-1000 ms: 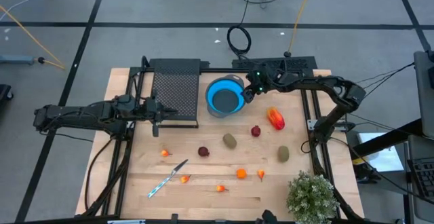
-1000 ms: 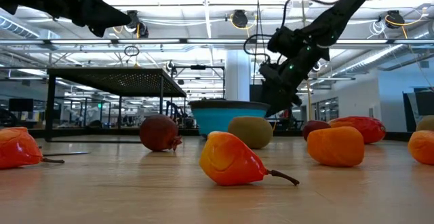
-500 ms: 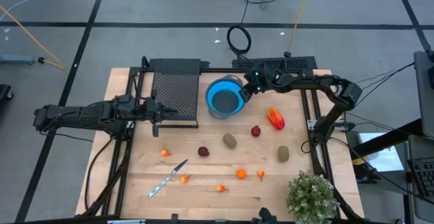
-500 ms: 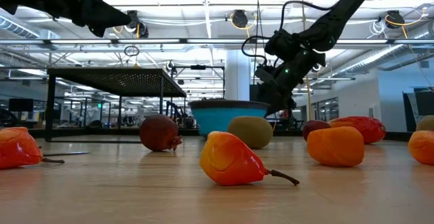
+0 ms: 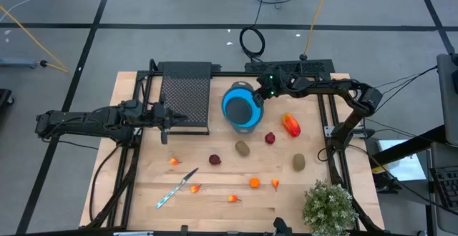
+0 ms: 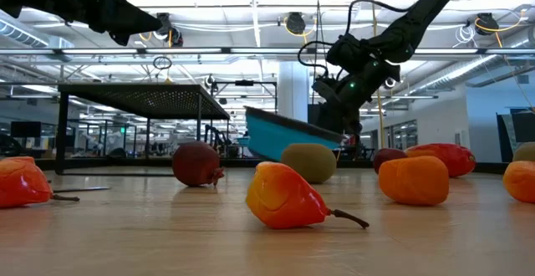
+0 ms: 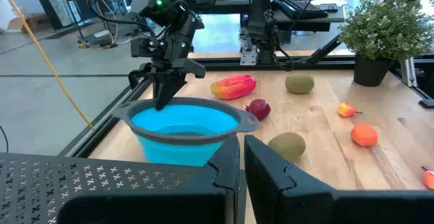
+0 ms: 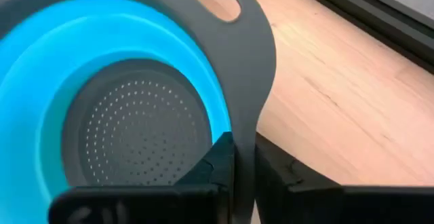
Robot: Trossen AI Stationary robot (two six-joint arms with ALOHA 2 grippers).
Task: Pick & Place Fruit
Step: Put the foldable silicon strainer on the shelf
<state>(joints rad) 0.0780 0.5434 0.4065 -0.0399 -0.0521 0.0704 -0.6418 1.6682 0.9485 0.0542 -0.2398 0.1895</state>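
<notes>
The colander [image 5: 242, 108], at upper centre of the high view, is bright blue with a dark grey rim and a grey base dotted with small holes. Left of it lies a black perforated tray [image 5: 185, 96]. The table [image 5: 236, 211] is pale wood grain. Right of centre sit a red-orange fruit [image 5: 291, 125], a dark red round one [image 5: 270, 138] and an olive-brown oval [image 5: 242, 148]. At lower right stands a green plant [image 5: 328, 206].
</notes>
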